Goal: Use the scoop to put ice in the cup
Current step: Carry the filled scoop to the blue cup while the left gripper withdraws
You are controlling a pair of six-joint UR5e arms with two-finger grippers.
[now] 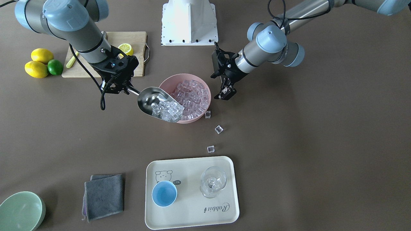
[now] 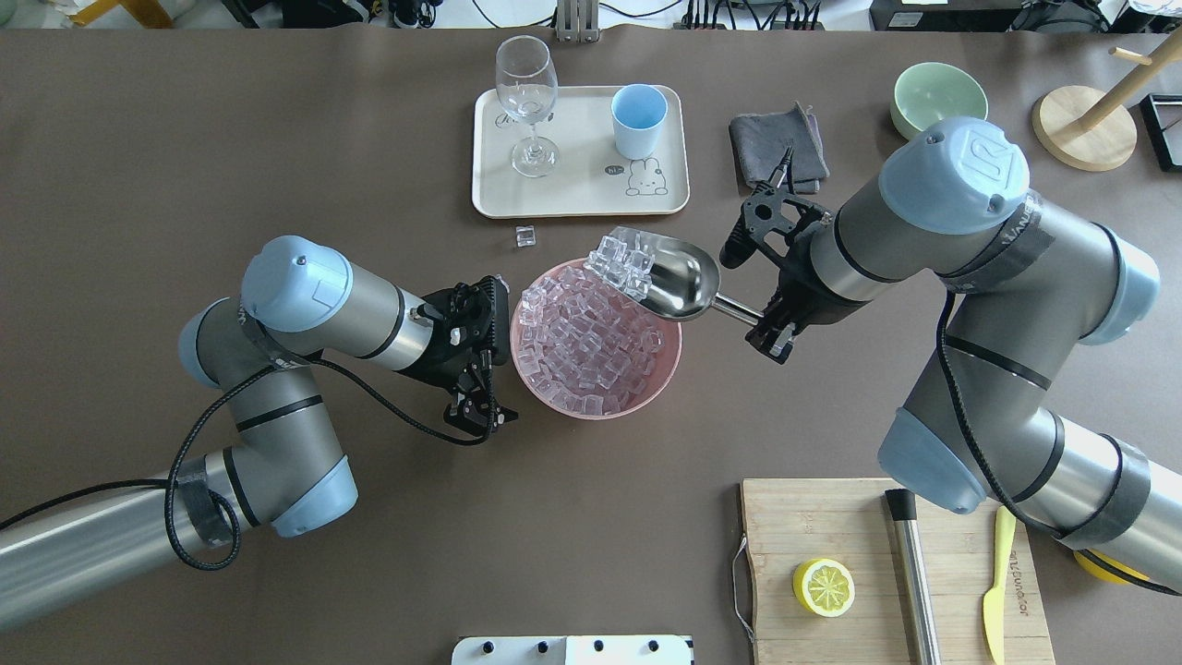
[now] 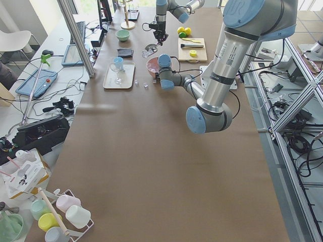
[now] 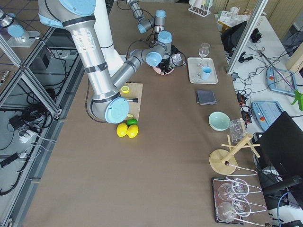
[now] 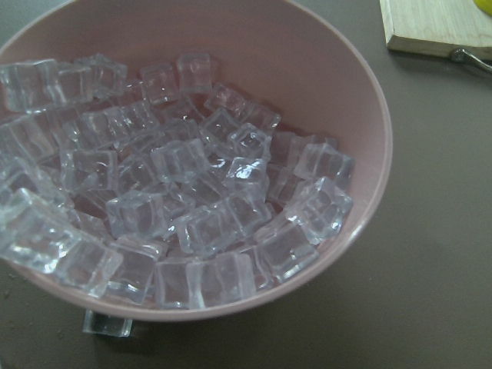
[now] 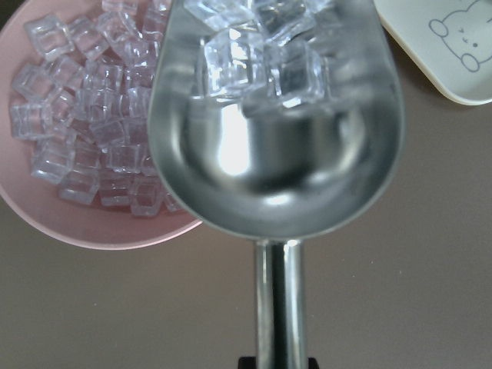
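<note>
Right claw (image 2: 765, 325) is clamped on the short round handle of the scoop (image 2: 681, 279), a shiny steel trough that mirrors the room. The scoop hangs roughly level over the far rim of the pink bowl (image 2: 657, 388), its mouth pointing toward the tray (image 2: 591, 180). A clutch of clear, glassy ice (image 2: 622, 258) sits at the scoop's lip. Many more cubes lie heaped in the bowl, faintly pink against it, and a few loose cubes (image 1: 219, 129) lie on the counter (image 2: 277, 166) between bowl and tray. The small light-blue cup (image 2: 639, 120) stands upright on the tray beside a stemmed glass (image 2: 527, 102), well apart from the scoop. The tray bears a cartoon animal and the cursive word "Rabbit". The right arm reaches in with its wrist bent inward. The left arm is folded at the elbow, and its left claw (image 2: 478, 414) points down just beside the bowl; it is wide open.
</note>
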